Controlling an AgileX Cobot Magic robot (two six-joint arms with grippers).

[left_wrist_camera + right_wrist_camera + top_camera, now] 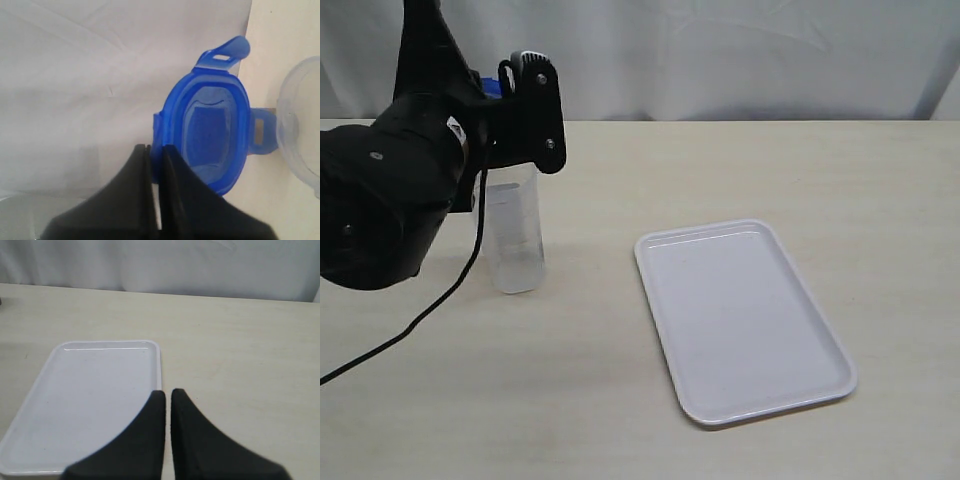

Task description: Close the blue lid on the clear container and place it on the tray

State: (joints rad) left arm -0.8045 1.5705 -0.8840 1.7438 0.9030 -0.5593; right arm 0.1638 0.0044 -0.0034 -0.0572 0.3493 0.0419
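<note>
Left gripper (pixel 156 150) pinched lid (pixel 210 135) by rim (underside showing), near container (pixel 300 135) mouth. Right gripper (pixel 167 395) jaws stood together, empty; tray (pixel 105 346) lay nearby.

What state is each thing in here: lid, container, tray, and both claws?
blue lid, off the container, pinched at its rim in the left claw.
clear container, upright on the table, mouth uncovered.
tray, flat on the table, nothing on it.
left claw, shut on the blue lid.
right claw, shut, holding nothing.
</note>
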